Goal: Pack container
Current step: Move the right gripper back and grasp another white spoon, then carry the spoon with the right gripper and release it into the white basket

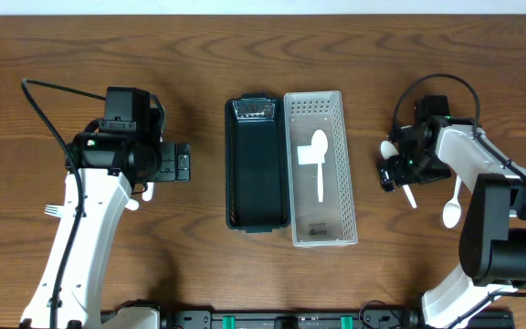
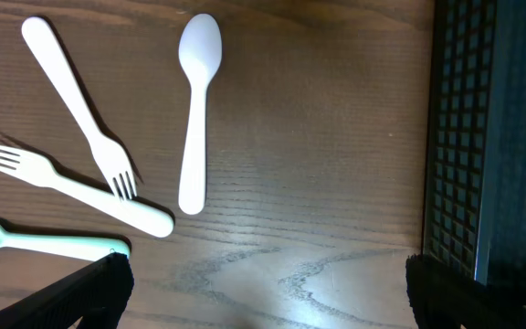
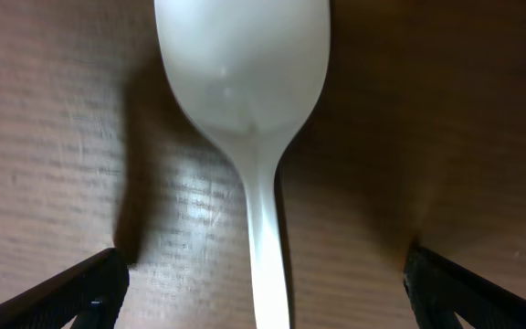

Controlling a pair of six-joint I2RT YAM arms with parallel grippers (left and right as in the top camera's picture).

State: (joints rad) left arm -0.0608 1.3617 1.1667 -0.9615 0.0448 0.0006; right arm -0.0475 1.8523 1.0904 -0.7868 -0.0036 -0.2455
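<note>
A black container [image 1: 256,169] and a white perforated container [image 1: 338,183] stand side by side at the table's middle. One white spoon [image 1: 319,157] lies in the white container. My right gripper [image 1: 398,170] is open, low over a white spoon [image 1: 410,196] on the table. In the right wrist view that spoon [image 3: 245,73] lies between the fingers [image 3: 263,274], untouched. My left gripper [image 1: 173,163] is open and empty left of the black container [image 2: 491,137]. The left wrist view shows it [image 2: 268,274] above bare wood near two white forks [image 2: 80,100] [image 2: 80,192] and a white spoon [image 2: 194,110].
Another white spoon [image 1: 452,210] lies to the right of my right gripper. A pale green handle [image 2: 35,239] pokes in at the left edge of the left wrist view. A fork end [image 1: 55,209] shows beside the left arm.
</note>
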